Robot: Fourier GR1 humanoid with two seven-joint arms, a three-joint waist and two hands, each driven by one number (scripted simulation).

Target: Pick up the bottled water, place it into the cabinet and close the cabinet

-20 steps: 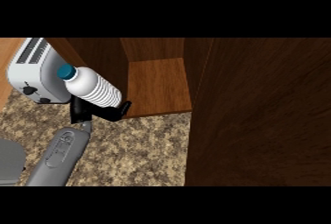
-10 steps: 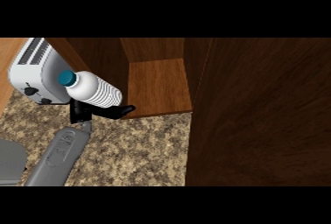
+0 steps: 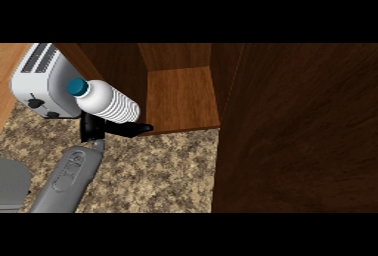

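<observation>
The bottled water (image 3: 109,105) was white and ribbed with a teal cap. The counter (image 3: 159,170) showed speckled brown granite, the cabinet (image 3: 181,95) reddish-brown wood grain, and what looked like a toaster (image 3: 40,80) was pale grey.

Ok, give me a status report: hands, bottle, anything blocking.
Robot hand curled round clear ribbed water bottle with teal cap, tilted, outside open wooden cabinet. White toaster close behind bottle. Other hand unseen.

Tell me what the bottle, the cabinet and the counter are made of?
The bottled water looks like clear or whitish ribbed plastic with a teal cap. The cabinet looks like brown wood, since grain streaks run along its panels. The counter looks like speckled stone, maybe granite, with tan and dark flecks. The left hand holding the bottle is plain black; I cannot tell its material.
</observation>
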